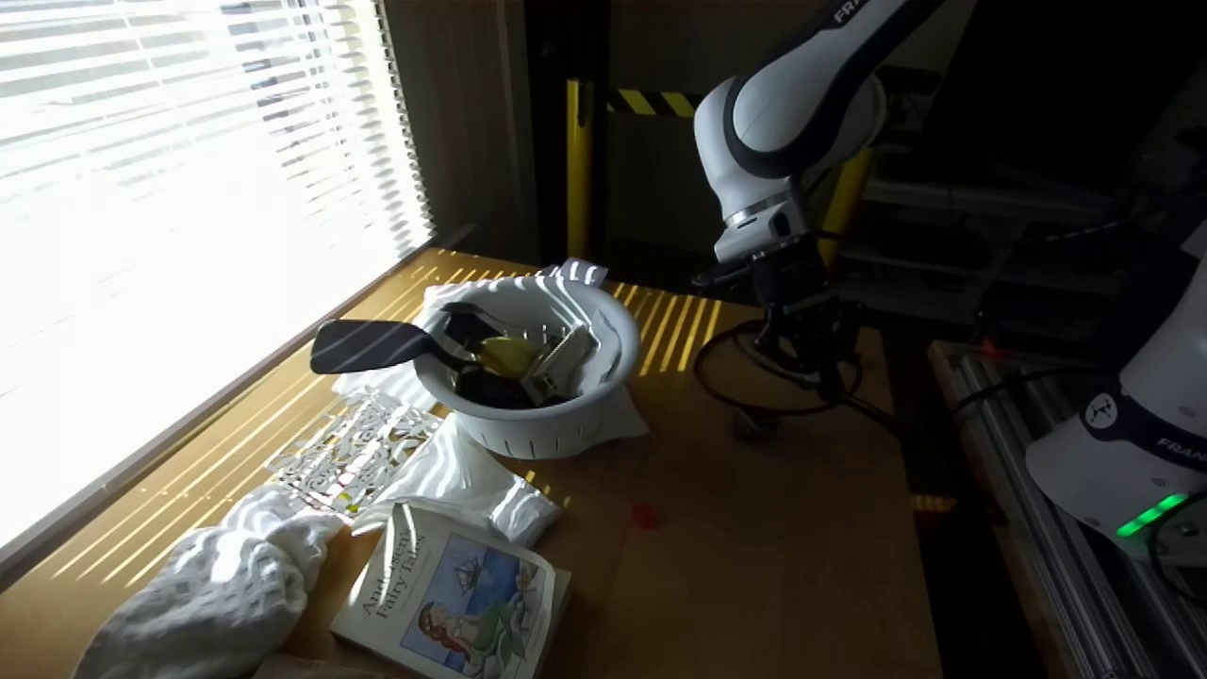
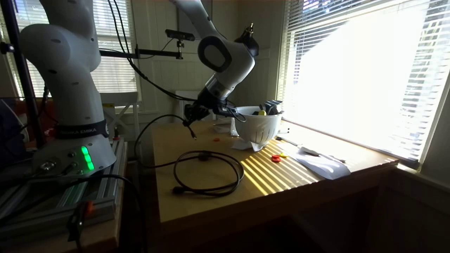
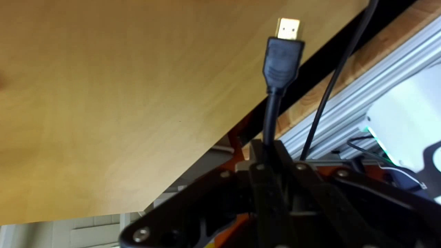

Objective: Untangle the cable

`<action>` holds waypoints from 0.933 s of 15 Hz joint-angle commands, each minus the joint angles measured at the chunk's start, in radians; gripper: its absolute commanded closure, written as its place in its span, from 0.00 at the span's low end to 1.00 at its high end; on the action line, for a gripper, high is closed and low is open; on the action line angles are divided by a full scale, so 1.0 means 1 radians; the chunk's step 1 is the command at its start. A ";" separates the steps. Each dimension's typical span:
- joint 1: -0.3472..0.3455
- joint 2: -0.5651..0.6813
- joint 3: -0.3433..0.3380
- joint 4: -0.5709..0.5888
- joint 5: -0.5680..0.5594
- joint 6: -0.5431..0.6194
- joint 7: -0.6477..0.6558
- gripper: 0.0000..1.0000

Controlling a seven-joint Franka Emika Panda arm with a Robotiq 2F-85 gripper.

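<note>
Long black cable (image 2: pixel 211 192) lies looped near the robot-side edge of the brown wooden surface (image 2: pixel 281 179); your black tool (image 3: pixel 268 147) pinches it behind its gold-tipped plug (image 3: pixel 282 62). Pull fast and it may knot.

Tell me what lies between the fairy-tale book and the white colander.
A crumpled, shiny white bag or wrapper lies between the book and the colander, as seen in an exterior view.

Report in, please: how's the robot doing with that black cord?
Gripper shut on cable, just behind plug. Loops lie on table. White colander stands apart from them, likely no obstacle.
</note>
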 commanded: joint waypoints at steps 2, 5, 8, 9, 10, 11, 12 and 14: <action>0.004 0.127 -0.029 0.067 -0.105 -0.118 0.136 0.98; 0.019 0.176 -0.021 0.073 -0.163 -0.127 0.269 0.98; 0.024 0.207 -0.013 0.091 -0.198 -0.112 0.370 0.98; 0.019 0.231 -0.006 0.116 -0.213 -0.162 0.362 0.98; 0.020 0.239 -0.002 0.125 -0.227 -0.179 0.370 0.98; 0.018 0.232 0.005 0.127 -0.235 -0.200 0.361 0.98; 0.014 0.234 0.011 0.136 -0.229 -0.233 0.356 0.98; -0.005 0.238 0.020 0.158 -0.166 -0.303 0.337 0.98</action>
